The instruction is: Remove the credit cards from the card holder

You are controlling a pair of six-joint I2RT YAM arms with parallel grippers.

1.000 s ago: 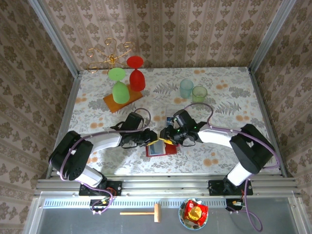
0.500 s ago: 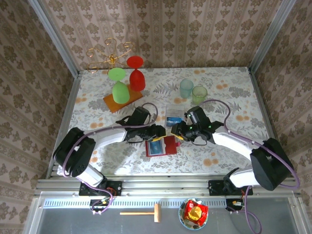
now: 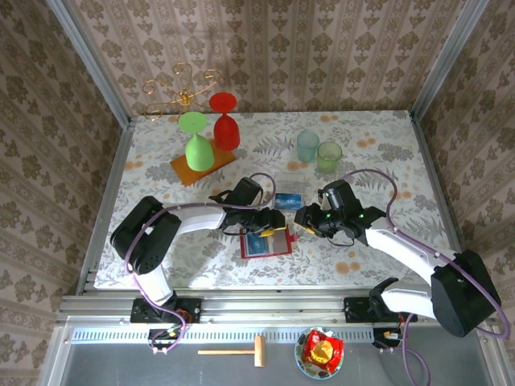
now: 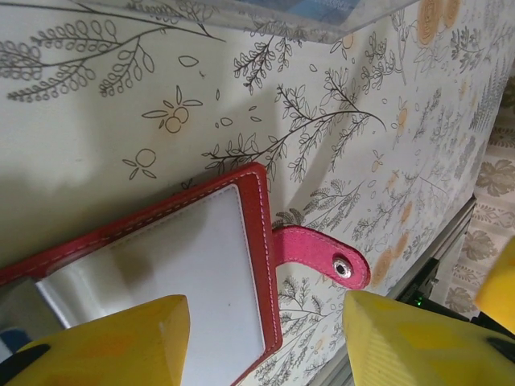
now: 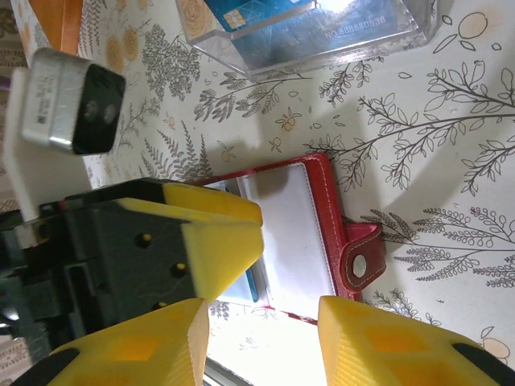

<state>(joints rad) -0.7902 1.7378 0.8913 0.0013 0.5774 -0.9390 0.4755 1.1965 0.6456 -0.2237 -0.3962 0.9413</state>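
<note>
Centrally, card holder (image 3: 278,240): open flat on table (image 3: 370,153), long axis left–right, snap tab (image 4: 320,251) pointing toward right arm
Blue credit card (image 3: 258,244): in left pocket
Left gripper (image 3: 269,227): spread, over holder
Right gripper (image 5: 261,322): spread, near tab

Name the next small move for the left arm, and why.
Probably lower the left gripper onto the card holder to pin it flat: the gripper hovers open over the unfolded holder, and a blue card lies inside.

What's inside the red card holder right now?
A blue card shows in the card holder beside a pale clear pocket. The left gripper covers the rest.
</note>
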